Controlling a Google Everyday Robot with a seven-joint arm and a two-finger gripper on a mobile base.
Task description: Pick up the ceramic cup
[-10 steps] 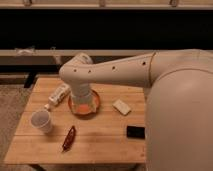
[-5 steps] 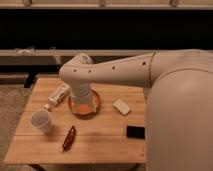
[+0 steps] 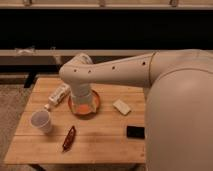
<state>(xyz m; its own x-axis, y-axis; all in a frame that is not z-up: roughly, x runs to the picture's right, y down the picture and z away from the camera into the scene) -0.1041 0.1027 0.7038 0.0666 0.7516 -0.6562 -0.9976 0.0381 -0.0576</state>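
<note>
White tapered ceramic cup, upright, rim up, greyish inside, near-left on the table. Gripper visible over the orange bowl.

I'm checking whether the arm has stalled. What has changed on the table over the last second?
Nothing visibly changed. The arm still bends down over the orange bowl, its gripper at the bowl, away from the white cup at the table's front left. The bottle, red packet, pale bar and black block lie where they were.
</note>
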